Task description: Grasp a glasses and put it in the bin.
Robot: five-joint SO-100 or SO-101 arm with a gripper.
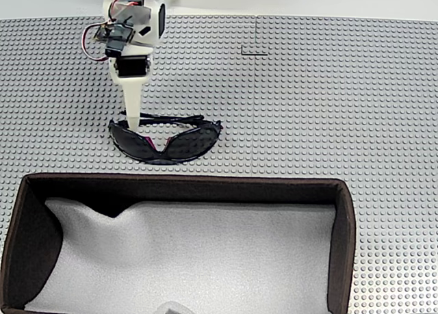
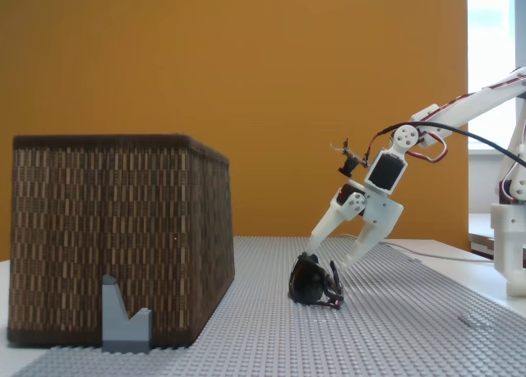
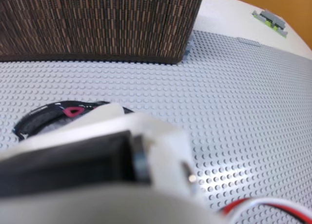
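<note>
Gripper [image 1: 132, 126] down at the left end of the glasses [image 1: 166, 141] in a fixed view, fingers spread and straddling that end, not visibly clamped yet. Long axis running left-right, parallel to the bin [image 1: 340, 211] just beside. One pair, one bin, one arm.

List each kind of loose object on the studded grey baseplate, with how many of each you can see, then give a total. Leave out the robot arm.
Sunglasses: 1
Brown bin with white lining: 1
Small grey brick piece beside the bin: 1
Total: 3
</note>
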